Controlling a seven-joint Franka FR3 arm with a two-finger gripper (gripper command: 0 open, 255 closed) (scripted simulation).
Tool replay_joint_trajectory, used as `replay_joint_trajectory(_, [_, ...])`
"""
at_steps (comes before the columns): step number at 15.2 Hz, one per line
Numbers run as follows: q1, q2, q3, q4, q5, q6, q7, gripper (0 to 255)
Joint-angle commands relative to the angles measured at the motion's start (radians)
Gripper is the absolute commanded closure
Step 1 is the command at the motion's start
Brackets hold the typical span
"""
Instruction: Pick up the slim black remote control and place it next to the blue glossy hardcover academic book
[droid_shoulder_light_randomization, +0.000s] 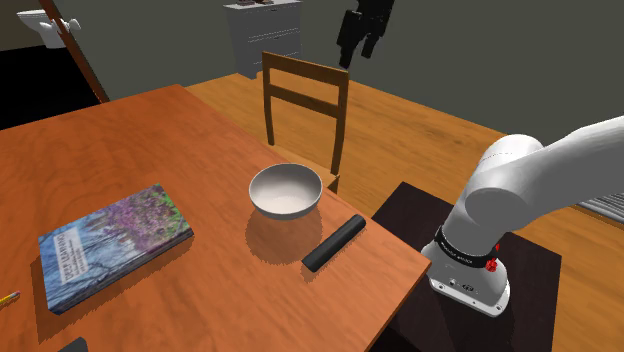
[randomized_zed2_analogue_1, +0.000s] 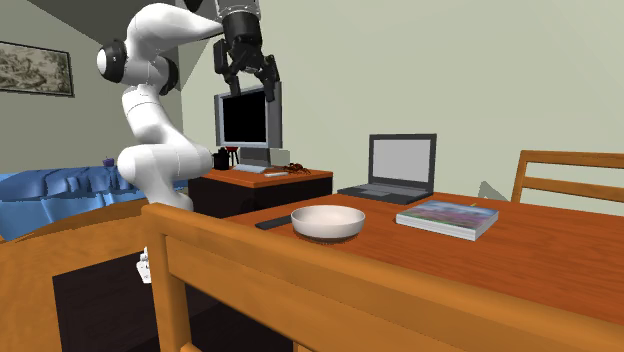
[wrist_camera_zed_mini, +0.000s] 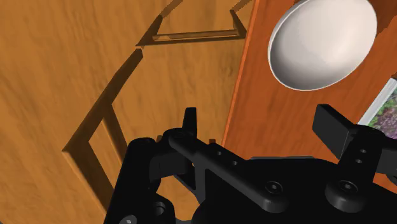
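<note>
The slim black remote (droid_shoulder_light_randomization: 334, 242) lies flat near the table edge, just toward the stand from a white bowl (droid_shoulder_light_randomization: 285, 190). In the second exterior view the remote (randomized_zed2_analogue_1: 272, 222) shows as a dark sliver left of the bowl (randomized_zed2_analogue_1: 328, 222). The book (droid_shoulder_light_randomization: 115, 245), blue with a purple-and-green cover picture, lies at the shoulder view's left; it also appears as the book (randomized_zed2_analogue_1: 447, 217) and as a book corner (wrist_camera_zed_mini: 385, 107). My gripper (droid_shoulder_light_randomization: 362, 35) hangs open and empty high in the air, above the chair and well clear of the remote; its fingers stand apart on the gripper (randomized_zed2_analogue_1: 247, 75) and the gripper (wrist_camera_zed_mini: 261, 124).
A wooden chair (droid_shoulder_light_randomization: 305, 100) stands at the table's far side, under the gripper. The bowl (wrist_camera_zed_mini: 321, 44) sits between remote and book on the table (droid_shoulder_light_randomization: 120, 140). A pencil (droid_shoulder_light_randomization: 8, 298) lies at the table's left edge. A laptop (randomized_zed2_analogue_1: 400, 165) and a monitor (randomized_zed2_analogue_1: 247, 120) stand behind.
</note>
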Motion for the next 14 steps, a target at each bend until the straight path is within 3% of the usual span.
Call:
replay_joint_trajectory(1, [0.0, 0.0, 0.0, 0.0, 0.0, 0.0, 0.0, 0])
replay_joint_trajectory(14, [0.24, 0.081, 0.043, -0.245, 0.055, 0.208, -0.359, 0])
